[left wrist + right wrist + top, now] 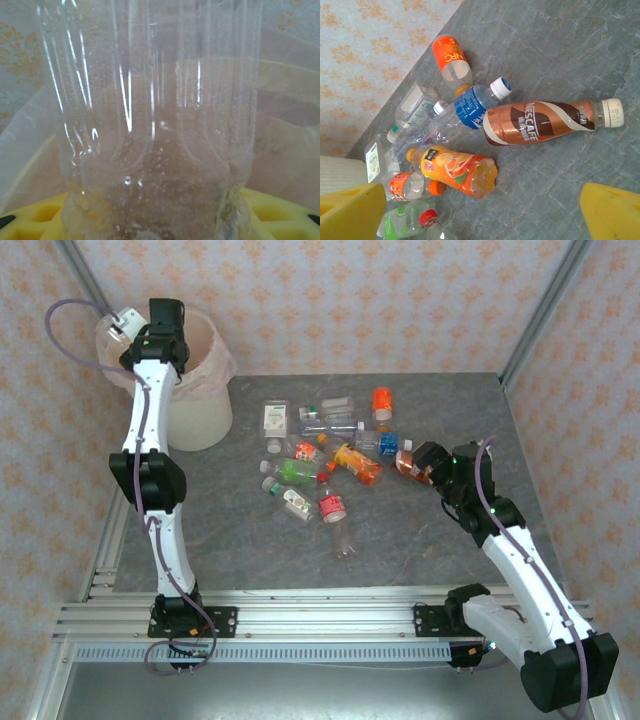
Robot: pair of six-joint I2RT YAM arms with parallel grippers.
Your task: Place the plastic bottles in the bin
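Plastic bottles (357, 462): most lie loose in a cluster mid-surface, on their sides, several touching. Surface (420, 540) is grey, marbled.

Bin (205, 410) stands at the far left corner, cream wall, pinkish bag liner.

Left jaws: clamped on a clear bottle (155, 125), held over the bin's mouth near its left rim. Yellow pads (35, 217) sit at either side of the bottle's base; the bag liner shows behind it.

Right jaws: wide apart, nothing between them, well above the right edge of the cluster. Their yellow pads (615, 210) frame bare surface.

Just ahead of them lies a brown Nescafé bottle (540, 122), white cap. A blue-label bottle (470, 107) touches its base. An orange-label bottle (457, 172) lies just beside, crumpled at one end. An orange NFC bottle (451, 59) lies farther off, near the wall.
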